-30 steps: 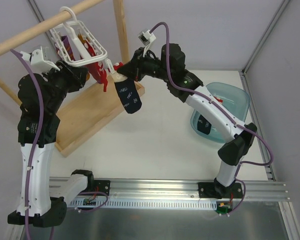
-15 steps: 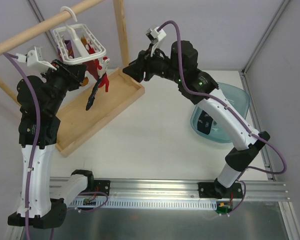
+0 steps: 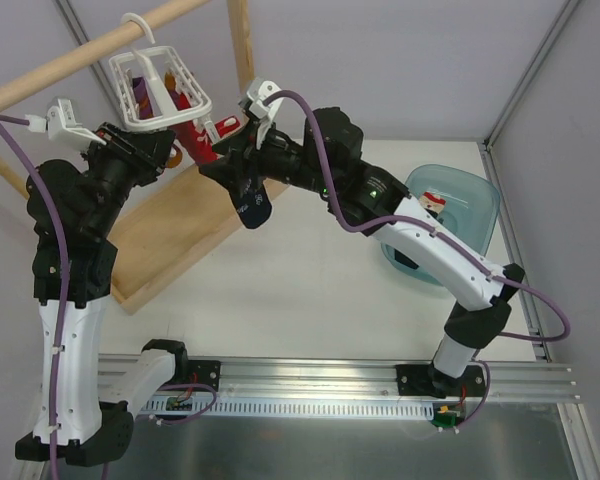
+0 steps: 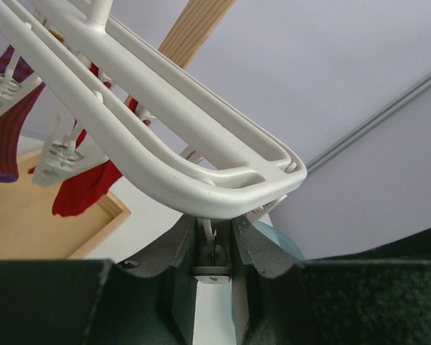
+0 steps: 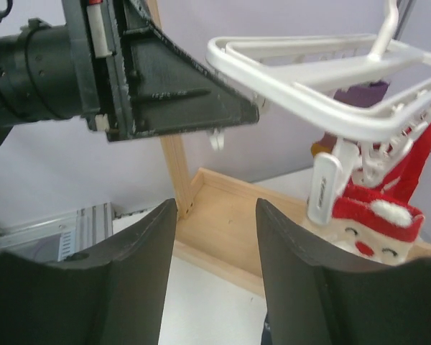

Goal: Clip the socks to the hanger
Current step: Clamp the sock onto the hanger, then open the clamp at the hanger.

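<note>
Left pincer (image 4: 214, 237) pinched on a small clip (image 4: 214, 272) under the hanger (image 4: 165, 154) corner, likely steadying the frame; right pincer (image 5: 215, 215) spread and empty beside the navy sock (image 3: 257, 207) hanging from another clip (image 5: 323, 188).

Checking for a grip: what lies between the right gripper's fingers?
Nothing; the right wrist view shows the right gripper open, only the wooden tray beyond its gap.

Hanger (image 4: 174, 175) clip (image 4: 215, 254) within closed pincer (image 4: 214, 224)
</note>
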Controlling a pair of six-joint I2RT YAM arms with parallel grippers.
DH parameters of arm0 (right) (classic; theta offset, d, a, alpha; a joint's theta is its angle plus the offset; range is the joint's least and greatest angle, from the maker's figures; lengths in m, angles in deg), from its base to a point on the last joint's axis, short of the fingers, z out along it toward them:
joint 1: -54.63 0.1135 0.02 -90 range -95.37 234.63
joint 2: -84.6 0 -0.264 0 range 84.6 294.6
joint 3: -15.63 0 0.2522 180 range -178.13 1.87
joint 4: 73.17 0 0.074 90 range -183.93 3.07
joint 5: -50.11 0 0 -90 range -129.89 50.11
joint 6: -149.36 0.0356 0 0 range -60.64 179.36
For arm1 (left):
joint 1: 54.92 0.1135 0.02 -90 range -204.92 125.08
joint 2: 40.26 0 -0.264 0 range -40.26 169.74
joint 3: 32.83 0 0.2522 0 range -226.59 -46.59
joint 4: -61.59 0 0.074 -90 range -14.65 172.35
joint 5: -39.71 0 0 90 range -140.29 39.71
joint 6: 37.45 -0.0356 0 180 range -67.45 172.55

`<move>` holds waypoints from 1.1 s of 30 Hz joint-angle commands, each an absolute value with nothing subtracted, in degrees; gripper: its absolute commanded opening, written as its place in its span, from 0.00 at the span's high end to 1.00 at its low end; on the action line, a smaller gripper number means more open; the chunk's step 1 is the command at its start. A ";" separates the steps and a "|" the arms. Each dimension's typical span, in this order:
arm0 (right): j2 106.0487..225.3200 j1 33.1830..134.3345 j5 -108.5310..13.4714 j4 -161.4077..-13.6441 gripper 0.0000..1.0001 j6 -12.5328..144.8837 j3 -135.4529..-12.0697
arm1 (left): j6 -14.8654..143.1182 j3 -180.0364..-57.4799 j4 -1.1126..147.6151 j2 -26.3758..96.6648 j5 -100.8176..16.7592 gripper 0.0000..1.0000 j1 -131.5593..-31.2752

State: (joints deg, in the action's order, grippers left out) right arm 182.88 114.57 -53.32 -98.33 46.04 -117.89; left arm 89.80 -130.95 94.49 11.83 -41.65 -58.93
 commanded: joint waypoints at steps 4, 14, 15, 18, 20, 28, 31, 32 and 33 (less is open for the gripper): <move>190.42 115.63 -53.60 -91.33 0.48 46.08 -127.05 | 92.27 -131.49 92.93 9.49 -39.22 0.88 -58.35; 194.03 115.80 -52.28 -83.86 0.48 48.37 -126.62 | 92.80 -130.53 93.64 8.78 -39.65 0.89 -59.22; 194.11 115.80 -52.54 -83.59 0.48 48.46 -126.71 | 92.71 -130.18 93.64 8.87 -39.83 0.89 -59.22; 194.20 115.98 -53.07 -82.19 0.49 48.29 -126.19 | 92.54 -129.82 93.55 8.78 -40.45 0.89 -59.22; 193.94 115.98 -52.90 -81.75 0.49 47.68 -125.66 | 92.54 -129.91 93.64 8.87 -40.80 0.89 -59.23; 193.68 116.59 -53.51 -81.57 0.44 44.60 -125.04 | 92.36 -130.52 93.64 10.19 -41.24 0.89 -59.22; 193.06 116.60 -53.68 -80.69 0.43 43.98 -123.29 | 92.36 -130.53 93.64 10.54 -41.06 0.89 -59.22; 192.63 116.68 -54.04 -80.34 0.42 43.89 -122.94 | 92.36 -130.44 93.64 10.71 -41.06 0.89 -59.22; 192.45 116.60 -54.65 -79.90 0.42 43.72 -122.76 | 92.45 -130.35 93.64 10.80 -41.06 0.89 -59.22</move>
